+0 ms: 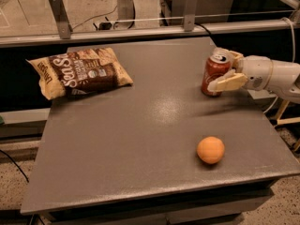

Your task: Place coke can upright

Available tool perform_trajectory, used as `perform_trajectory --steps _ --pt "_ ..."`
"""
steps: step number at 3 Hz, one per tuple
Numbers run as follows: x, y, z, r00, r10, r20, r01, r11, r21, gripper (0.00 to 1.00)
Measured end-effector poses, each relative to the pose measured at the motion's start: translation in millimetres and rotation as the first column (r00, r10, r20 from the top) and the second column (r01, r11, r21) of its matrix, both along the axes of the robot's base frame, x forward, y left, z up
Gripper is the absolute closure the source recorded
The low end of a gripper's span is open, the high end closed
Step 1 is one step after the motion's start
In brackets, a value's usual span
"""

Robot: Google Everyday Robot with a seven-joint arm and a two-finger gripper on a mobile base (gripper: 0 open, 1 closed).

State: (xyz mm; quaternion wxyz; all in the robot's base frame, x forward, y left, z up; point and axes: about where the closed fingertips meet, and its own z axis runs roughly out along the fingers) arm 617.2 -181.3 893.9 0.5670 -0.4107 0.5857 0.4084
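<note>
Near the right edge of the table point(140, 139), toward its far right corner, the coke can point(214, 74) stands upright on its base. Its silver top with the opening faces up, and the red side with white lettering faces the near edge. The gripper point(222, 71) is at the can from the right side and partly covers the lower right part of it. Whether the gripper clamps the can or only sits loosely around it, one cannot tell. The white arm point(276, 74) reaches in over the right edge of the table, almost level with the surface.

An orange ball point(210, 150) lies closer to the near right corner, well apart from the can and from the gripper. At the far left corner lies a brown and cream chip bag point(79, 71), flat on the table, with one end pointing to the left edge. The middle of the grey surface shows a soft reflection of light. Behind the far edge runs a metal rail point(140, 32) with upright posts, and beyond it some cables point(105, 23) lie on the floor.
</note>
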Motion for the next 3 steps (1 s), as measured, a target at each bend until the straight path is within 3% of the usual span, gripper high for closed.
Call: perform_trajectory --steps 1,3 --pt "0 0 0 1.0000 0.000 0.000 0.000 1.000 0.000 0.00" --pt "7 -60 43 0.9927 -0.058 0.106 0.053 0.997 0.052 0.00"
